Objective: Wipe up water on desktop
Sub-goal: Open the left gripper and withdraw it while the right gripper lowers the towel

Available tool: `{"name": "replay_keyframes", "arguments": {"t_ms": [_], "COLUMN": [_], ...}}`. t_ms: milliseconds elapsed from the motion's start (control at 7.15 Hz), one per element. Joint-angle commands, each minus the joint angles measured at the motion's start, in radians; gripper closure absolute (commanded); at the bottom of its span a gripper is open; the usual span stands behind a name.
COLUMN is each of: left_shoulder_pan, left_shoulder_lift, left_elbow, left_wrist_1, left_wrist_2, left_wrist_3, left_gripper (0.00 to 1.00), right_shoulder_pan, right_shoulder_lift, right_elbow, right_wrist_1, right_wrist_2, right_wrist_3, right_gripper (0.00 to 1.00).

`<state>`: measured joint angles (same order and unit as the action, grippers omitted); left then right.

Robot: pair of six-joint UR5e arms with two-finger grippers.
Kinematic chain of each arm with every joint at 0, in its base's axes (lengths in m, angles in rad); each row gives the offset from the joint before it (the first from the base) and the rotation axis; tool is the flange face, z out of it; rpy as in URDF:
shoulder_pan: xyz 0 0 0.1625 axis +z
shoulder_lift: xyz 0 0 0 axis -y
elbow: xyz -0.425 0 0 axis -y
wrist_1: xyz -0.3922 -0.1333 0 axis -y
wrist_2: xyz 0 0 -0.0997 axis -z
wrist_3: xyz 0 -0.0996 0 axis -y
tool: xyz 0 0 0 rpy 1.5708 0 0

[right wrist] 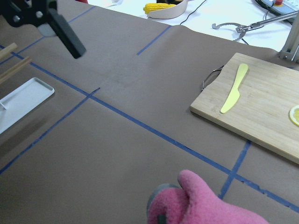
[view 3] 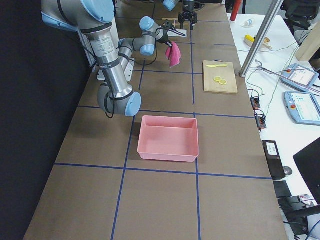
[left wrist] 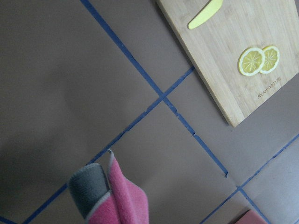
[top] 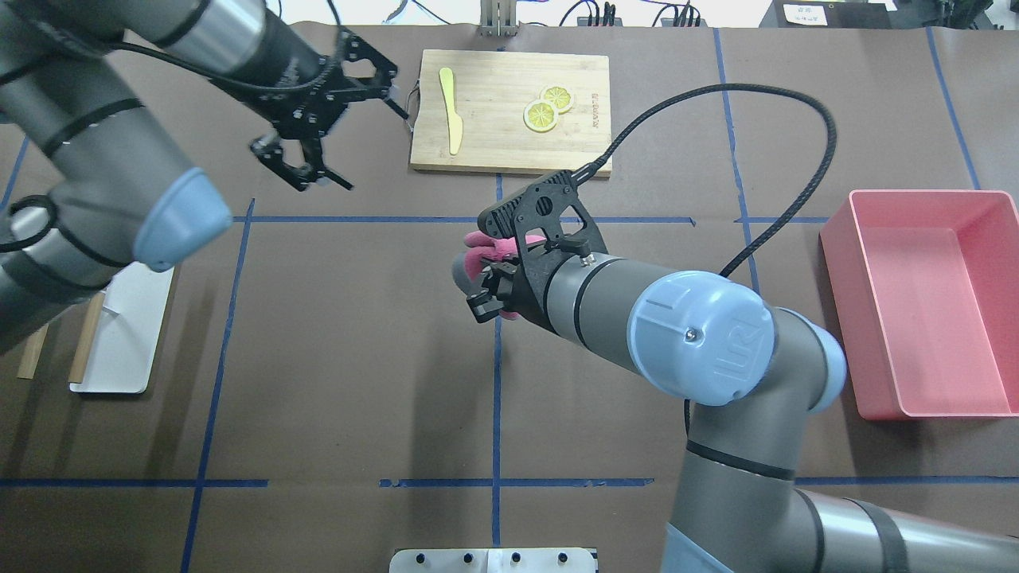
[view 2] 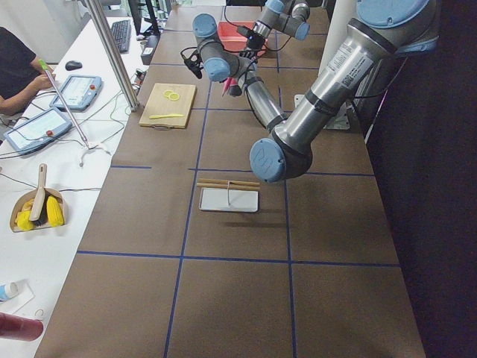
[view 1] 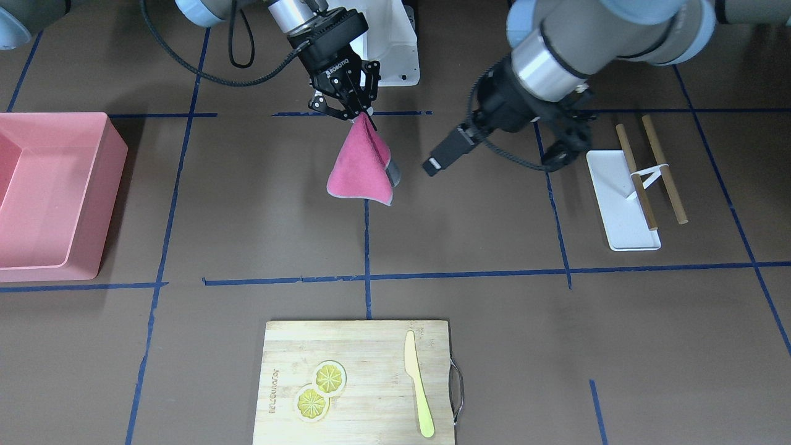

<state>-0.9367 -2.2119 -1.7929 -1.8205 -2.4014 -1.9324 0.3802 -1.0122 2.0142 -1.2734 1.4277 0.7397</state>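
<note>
1. The right end effector (view 1: pixel 358 114) is closed on one corner of a pink cloth (view 1: pixel 360 164). The cloth hangs bunched over the middle of the surface (view 1: pixel 259 204) and appears clear of it. Lower it like this and it may land folded, leaving little fabric flat to soak up water.
2. You cannot see any water on the dark brown surface in any view. If you guess the patch, you may wipe a dry area and miss the spill.
3. The grip is a narrow pinch on a corner. Drag during a sweep could pull the cloth free.
4. Press too low and the fingertips could scrape the surface or catch a blue tape line (view 1: pixel 366 247) and lift it.
5. The left end effector (top: pixel 368 143) is open and empty, raised over the surface to the left of the cloth. A sweep to the left could bring the two arms together.
6. The cutting board (view 1: pixel 358 383) lies at the far side, carrying a yellow knife (view 1: pixel 418 383) and lemon slices (view 1: pixel 320 389). A long stroke away from the robot could hit its edge.
</note>
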Motion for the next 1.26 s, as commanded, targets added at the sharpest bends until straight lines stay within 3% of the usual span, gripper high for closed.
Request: {"name": "replay_keyframes", "arguments": {"t_ms": [0,280,699,839,1119], "left_shoulder_pan": [-0.056,-0.088,-0.144,-0.189,-0.232], "left_shoulder_lift": [0.05,0.127,0.265,0.361,0.441], "left_elbow": [-0.104,-0.254,-0.333,-0.371,-0.378], "left_wrist_1": [0.21,0.471,0.51,0.51,0.51], "left_wrist_2": [0.01,0.127,0.159,0.157,0.159], "left_wrist_3": [0.295,0.615,0.849,0.969,1.098], "left_gripper": [0.0,0.0,0.0,0.0,0.0], "right_shoulder_pan": [0.029,0.107,0.16,0.157,0.138], "right_shoulder_lift": [-0.005,-0.022,-0.051,-0.066,-0.091], "right_elbow": [0.096,0.1,0.089,0.08,-0.007], "right_wrist_1": [-0.273,-0.383,-0.465,-0.463,-0.44], "right_wrist_2": [0.075,0.288,0.607,0.634,0.632], "right_wrist_3": [0.038,0.134,0.258,0.318,0.317], "right_gripper": [1.0,1.0,1.0,1.0,0.99]}}
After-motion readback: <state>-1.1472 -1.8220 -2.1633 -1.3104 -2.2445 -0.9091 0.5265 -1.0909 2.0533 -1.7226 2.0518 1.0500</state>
